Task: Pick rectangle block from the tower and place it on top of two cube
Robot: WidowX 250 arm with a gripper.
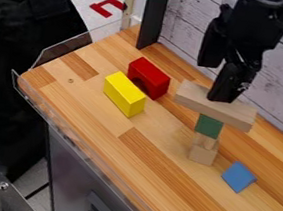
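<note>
Camera view: see black gripper hanging down from the top edge, right of centre, lower end at the middle of the long plain wood block. It's wide open, not gripping the block. Find that block right of centre, lying crosswise on top of the tower, overhanging to both sides. Directly under it, see green block, then small plain wood piece, then plain wood cube at the base, on the wooden counter.

Rest of the counter: note blue block lower right of the tower, apart from it. Left of the tower, see yellow block near the centre, with red arch block close behind, just up and right. At upper left, beyond the counter, see a red U-shaped piece. Along the top and right, see whitish plank wall with black post at its left, above the red arch block
</note>
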